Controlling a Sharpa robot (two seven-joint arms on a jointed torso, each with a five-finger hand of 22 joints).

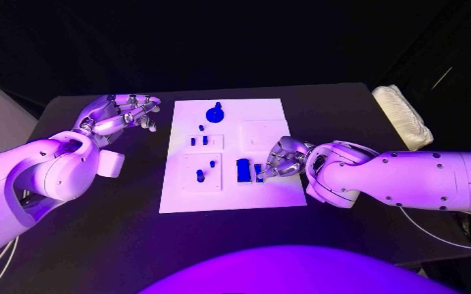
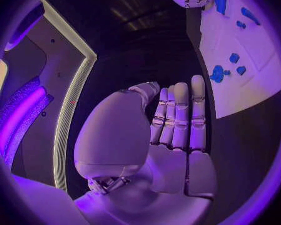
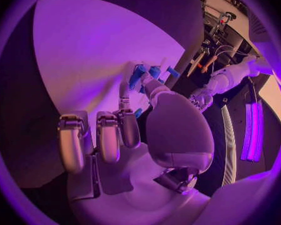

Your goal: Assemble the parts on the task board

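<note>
The white task board (image 1: pixel 270 120) lies in the middle of the black table. On it are a round blue knob (image 1: pixel 214 112) at the far end, several small blue parts (image 1: pixel 200 175) on the left half, and a taller blue block (image 1: pixel 242 169) near the front. My right hand (image 1: pixel 282 158) rests over the board's right side, its thumb and a finger closing on a small blue part (image 1: pixel 259 170) beside the block; the right wrist view shows that part (image 3: pixel 154 72) at the fingertips. My left hand (image 1: pixel 124 116) hovers off the board's far left corner, fingers straight (image 2: pixel 181 115), holding nothing.
A white ribbed pad (image 1: pixel 402 113) lies at the table's far right edge. Bare black tabletop (image 1: pixel 128 219) runs along both sides of the board and in front of it. The left wrist view shows the board (image 2: pixel 253 90) with the knob (image 2: pixel 217 75).
</note>
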